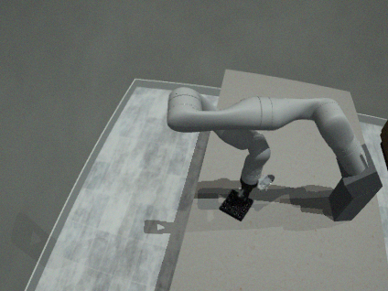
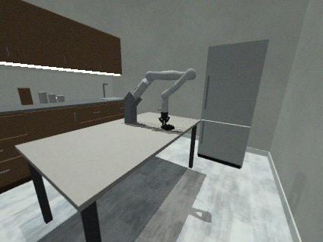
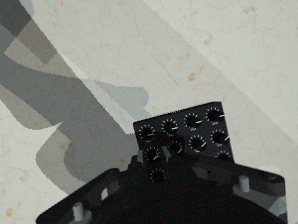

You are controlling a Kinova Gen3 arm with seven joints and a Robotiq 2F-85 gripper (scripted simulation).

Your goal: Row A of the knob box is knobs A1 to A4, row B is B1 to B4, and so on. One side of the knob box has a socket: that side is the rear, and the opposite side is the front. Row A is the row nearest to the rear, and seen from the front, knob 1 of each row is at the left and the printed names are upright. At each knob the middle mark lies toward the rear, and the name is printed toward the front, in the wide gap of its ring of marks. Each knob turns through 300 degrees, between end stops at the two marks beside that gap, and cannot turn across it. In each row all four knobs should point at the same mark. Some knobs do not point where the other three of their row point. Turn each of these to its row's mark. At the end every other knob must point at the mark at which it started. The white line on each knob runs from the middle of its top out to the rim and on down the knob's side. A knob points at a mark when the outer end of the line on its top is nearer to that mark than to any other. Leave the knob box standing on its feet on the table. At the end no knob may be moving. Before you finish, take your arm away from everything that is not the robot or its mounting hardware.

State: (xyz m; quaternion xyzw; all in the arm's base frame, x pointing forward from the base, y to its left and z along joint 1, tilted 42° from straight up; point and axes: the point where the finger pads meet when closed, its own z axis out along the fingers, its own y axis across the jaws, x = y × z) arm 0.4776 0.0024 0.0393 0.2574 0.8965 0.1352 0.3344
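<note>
The black knob box (image 1: 235,206) (image 2: 168,128) (image 3: 181,125) stands on the table and looks slightly turned in the wrist view. My gripper (image 1: 242,194) (image 2: 165,124) (image 3: 152,156) points down over it. Its fingers are slightly open, one on each side of the left-end knob of the second row from the top of the wrist view; that knob's white line shows toward the lower right. The top-row knobs (image 3: 146,133) (image 3: 170,127) (image 3: 191,121) (image 3: 214,115) all point roughly right. The gripper hides much of the lower rows. The socket and printed names cannot be made out.
The table (image 1: 284,256) (image 2: 95,152) carries the box and the arm's grey base (image 1: 354,194) (image 2: 130,110). The table's edge runs a little beyond the box. Arm shadows lie across the table beside the box. A refrigerator (image 2: 232,95) stands beyond the table.
</note>
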